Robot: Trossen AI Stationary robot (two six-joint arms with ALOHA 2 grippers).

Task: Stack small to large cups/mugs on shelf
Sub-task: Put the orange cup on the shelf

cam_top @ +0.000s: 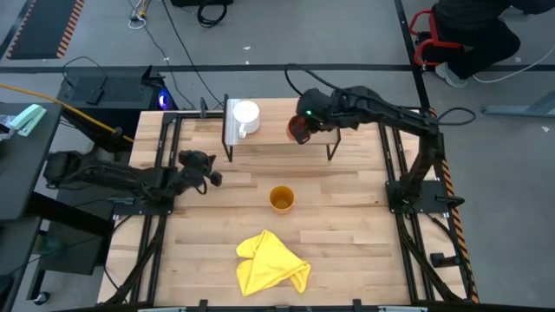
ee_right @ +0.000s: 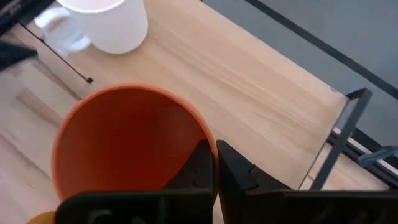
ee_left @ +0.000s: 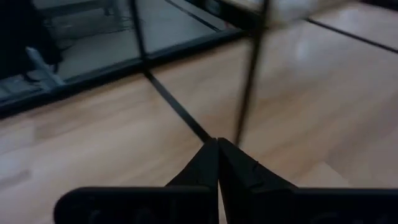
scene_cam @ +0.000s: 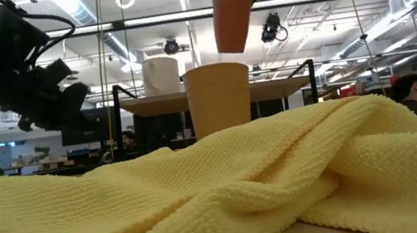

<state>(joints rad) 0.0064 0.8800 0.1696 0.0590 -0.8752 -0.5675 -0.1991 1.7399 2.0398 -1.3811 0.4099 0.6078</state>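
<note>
The red-orange cup (cam_top: 297, 131) (scene_cam: 230, 23) hangs in the air over the right half of the shelf (cam_top: 276, 121), in my right gripper (ee_right: 216, 146), which is shut on it. The white mug (cam_top: 245, 115) (ee_right: 106, 25) stands on its base on the shelf's left part, handle toward the near side. The yellow-orange cup (cam_top: 281, 198) (scene_cam: 218, 99) stands upright on the table, near of the shelf. My left gripper (cam_top: 212, 179) (ee_left: 217, 142) is shut and holds nothing; it hovers over the table near the shelf's left near leg. My right gripper holds the red-orange cup by its rim (ee_right: 206, 138), on the side toward the wrist camera. One finger is inside the cup and one outside, with the wall pinched between them. The fingers come from above, pointing down. The cup hangs below them, lifted clear of the shelf and a little tilted.
A crumpled yellow cloth (cam_top: 271, 263) (scene_cam: 203, 191) lies near the table's near edge and fills the low view's foreground. The shelf's thin black legs (cam_top: 330, 149) stand on the table. Bare shelf board (ee_right: 249, 81) lies between mug and held cup. A person (scene_cam: 413, 92) sits beyond the table.
</note>
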